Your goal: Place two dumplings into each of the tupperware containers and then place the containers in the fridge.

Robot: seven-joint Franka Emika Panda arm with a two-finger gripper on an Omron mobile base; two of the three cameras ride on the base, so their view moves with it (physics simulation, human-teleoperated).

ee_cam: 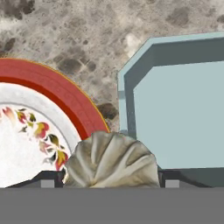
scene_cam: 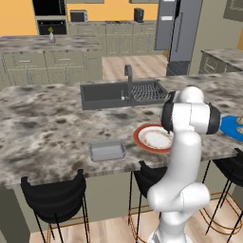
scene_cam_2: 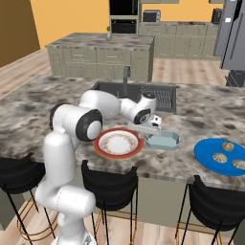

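Hand view: I see a dumpling, crinkled and beige, sitting between my gripper fingers, which stand wide and are clamped on it, one dark tip on each side. Below it lies the marbled counter; to one side is the red-rimmed plate with a flowered white centre, to the other an open pale-blue tupperware container, empty in the part I can see. The dumpling hangs over the gap between the plate's rim and the container's near corner. From the right base view I read the arm folded forward, the gripper low over the counter, just beside the plate and at the near end of that container. Well apart to the right lies a flat round blue thing carrying three more dumplings. In the left base view the arm's body hides the hand; I can make out the plate, a second tupperware container to its left, standing alone near the counter's front edge, and the sink behind. The fridge stands at the far side of the room, grey; whether its doors are shut I cannot tell.
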